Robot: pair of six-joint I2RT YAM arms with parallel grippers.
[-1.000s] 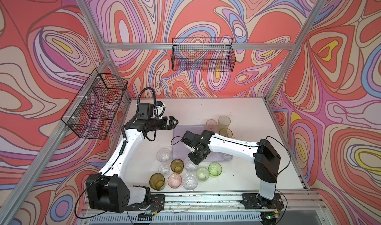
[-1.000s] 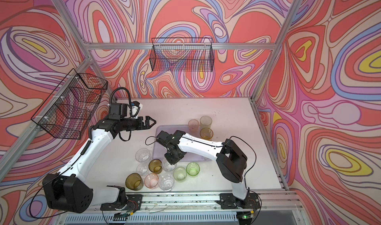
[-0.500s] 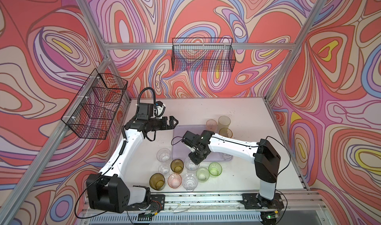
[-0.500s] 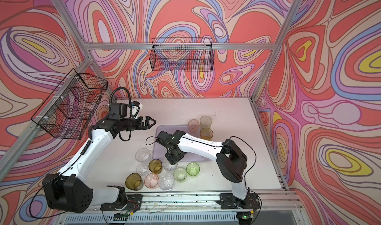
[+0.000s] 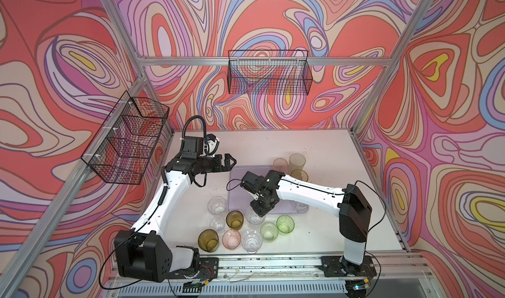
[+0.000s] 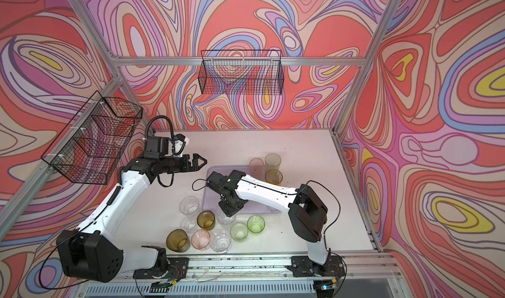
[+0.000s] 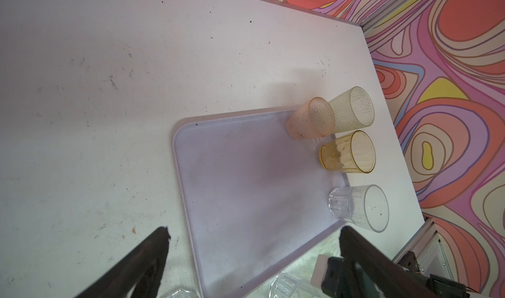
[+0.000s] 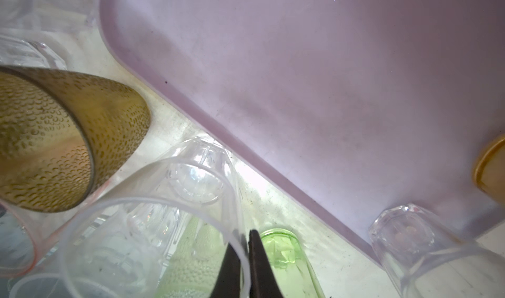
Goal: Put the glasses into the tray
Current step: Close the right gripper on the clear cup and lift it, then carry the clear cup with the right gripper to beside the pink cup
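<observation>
The right hand (image 8: 246, 243) has its two fingers pressed together on the wall of a clear glass (image 8: 232, 201), one finger inside the mouth and one outside, so it is pinching the rim, not wrapping the body. In a top view that hand (image 5: 258, 211) points down at the same clear glass (image 5: 252, 218), which stands upright, mouth up, on the table (image 5: 322, 228).

What matters for the next move is how close the tray (image 8: 300, 78) lies. Its low rim runs just beside the held glass, on the side where the hand's own wrist hangs, and the wrist is already over the tray (image 5: 237, 173). I judge that a small lift to clear the rim and a short pull back toward the wrist would be enough. The open lilac floor under the forearm looks free to take it.

The crowding is on the other sides of the hand. An olive-brown glass (image 5: 234, 219) stands just beside the held one, and two green glasses (image 5: 269, 230) stand near it, away from the tray. Any swing as the glass is lifted could knock them.

The left hand (image 5: 232, 161) is spread wide and holds nothing. It hovers off the tray's far corner, well apart from the loose glasses, so the right hand is clearly the nearer one. Its wrist view shows its spread fingers (image 7: 153, 255) framing the tray (image 7: 246, 187). Four glasses stand along the side furthest from it, but I cannot tell if all of them sit inside the rim.
</observation>
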